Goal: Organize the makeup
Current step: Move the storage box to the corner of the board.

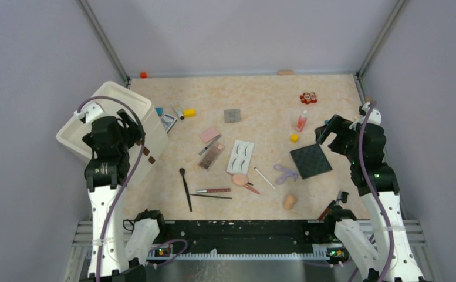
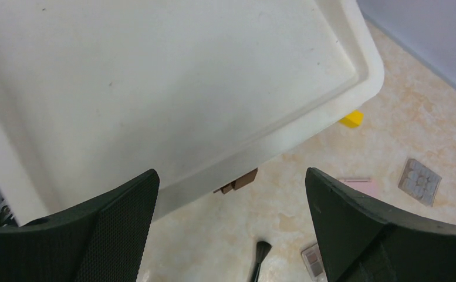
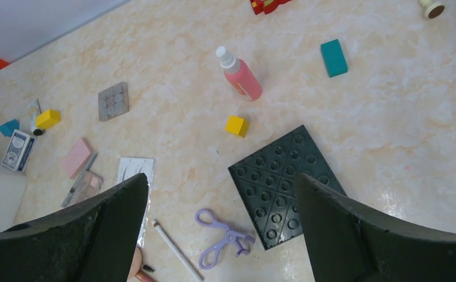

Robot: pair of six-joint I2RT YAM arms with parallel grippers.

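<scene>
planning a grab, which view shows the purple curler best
Right wrist view: the purple curler lies large and unblocked, loops clear. Top external shows it small beside the dark plate. Left wrist misses it entirely.

The table [image 3: 389,135] is a smooth, marbled peach surface with a faint sheen. The white bin [image 2: 155,88] looks like matt moulded plastic, lightly specked. The left gripper [image 2: 231,171] has black fingers [image 2: 120,235] with a fine, rough mesh texture. The dark studded plate [image 3: 287,185] and the pink bottle [image 3: 242,77] are glossy plastic. The purple curler [image 3: 230,238] is smooth plastic. The peach sponge [image 1: 289,201] looks matt and soft.
</scene>
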